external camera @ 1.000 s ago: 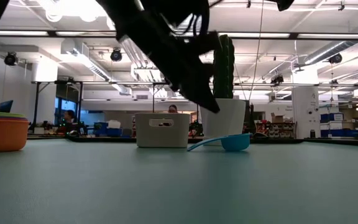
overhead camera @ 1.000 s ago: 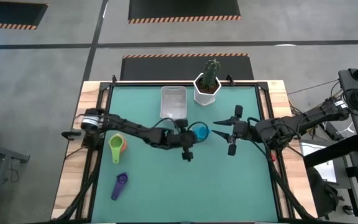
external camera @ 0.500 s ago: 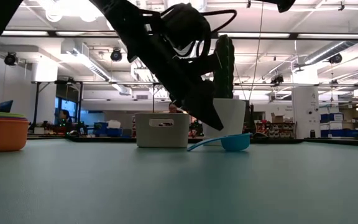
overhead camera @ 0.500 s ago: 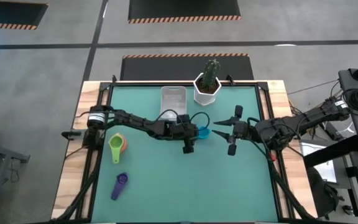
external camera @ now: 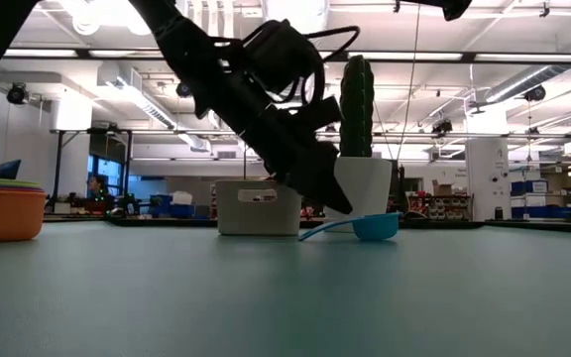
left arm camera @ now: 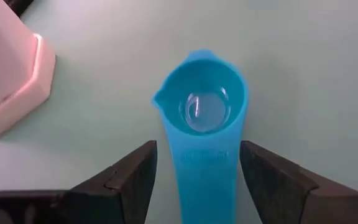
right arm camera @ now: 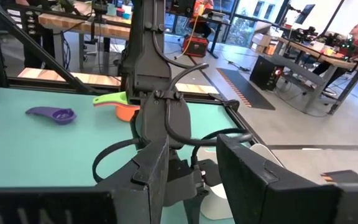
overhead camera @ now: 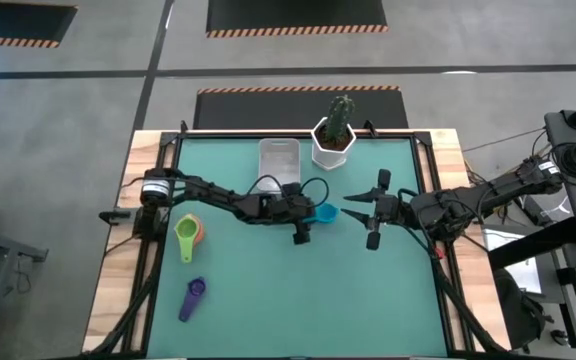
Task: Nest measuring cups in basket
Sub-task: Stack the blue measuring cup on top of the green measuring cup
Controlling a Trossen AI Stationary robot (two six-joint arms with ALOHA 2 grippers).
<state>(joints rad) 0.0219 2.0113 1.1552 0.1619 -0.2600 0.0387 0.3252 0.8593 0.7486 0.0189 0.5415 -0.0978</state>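
A green cactus (overhead camera: 339,115) stands in a white pot (overhead camera: 331,148) at the back of the green worktop (overhead camera: 368,290).

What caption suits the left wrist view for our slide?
Open left end effector straddles the blue cup's handle on the green table, beside the pot.

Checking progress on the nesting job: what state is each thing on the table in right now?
blue cup: upright on the mat, empty, released.
left gripper: open, fingers either side of the blue cup's handle.
right gripper: open, waiting right of the blue cup.
basket: upright, no cup visible inside.
purple cup: lying alone.
green and orange cups: stacked.
cactus pot: upright.
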